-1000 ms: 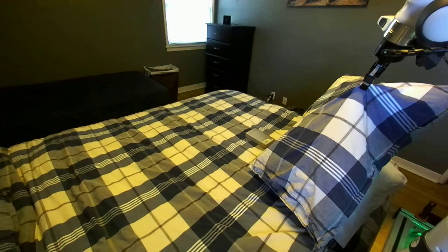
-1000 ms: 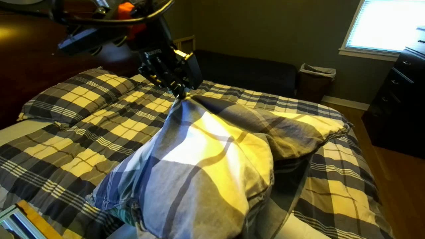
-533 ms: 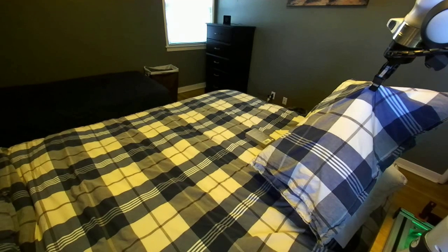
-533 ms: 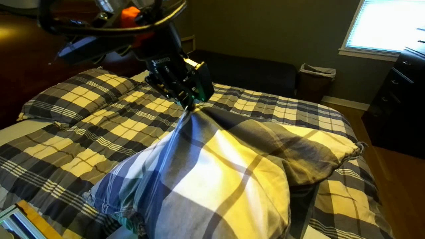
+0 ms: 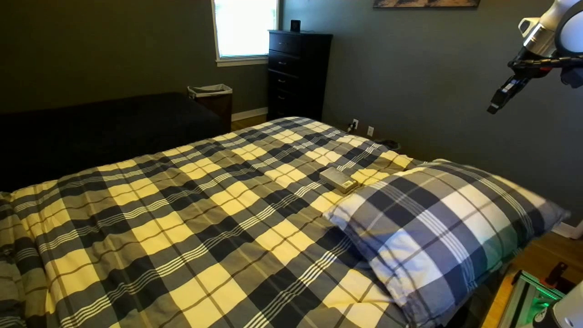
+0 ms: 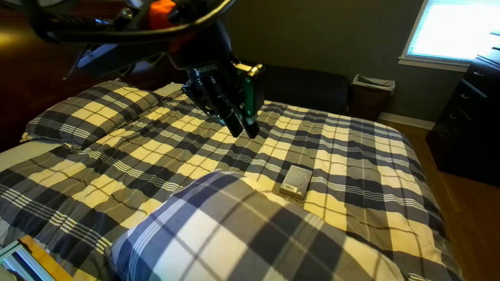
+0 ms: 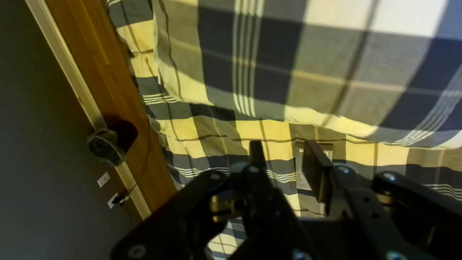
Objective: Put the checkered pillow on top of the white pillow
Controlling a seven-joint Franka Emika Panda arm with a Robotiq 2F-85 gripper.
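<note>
The checkered pillow (image 5: 437, 228) lies flat and puffed at the bed's edge, near the robot's base. It also shows in an exterior view (image 6: 250, 238) and across the top of the wrist view (image 7: 306, 61). The white pillow does not show clearly; it seems covered by the checkered pillow. My gripper (image 5: 492, 109) hangs in the air above the checkered pillow, apart from it. Its two fingers stand apart with nothing between them, seen in an exterior view (image 6: 244, 132) and in the wrist view (image 7: 279, 155).
The plaid bedspread (image 5: 205, 218) covers the bed. A small grey box (image 5: 337, 179) lies on it beside the checkered pillow. Another plaid pillow (image 6: 93, 113) rests by the headboard. A black dresser (image 5: 298, 75) and a hamper (image 5: 212, 102) stand behind. The metal-framed base (image 5: 528, 296) is near the bed's edge.
Earlier my gripper held the checkered pillow pinched up into a peak. Now the fingers have opened, and the pillow has dropped flat. The arm has shifted slightly towards the right in both exterior views.
</note>
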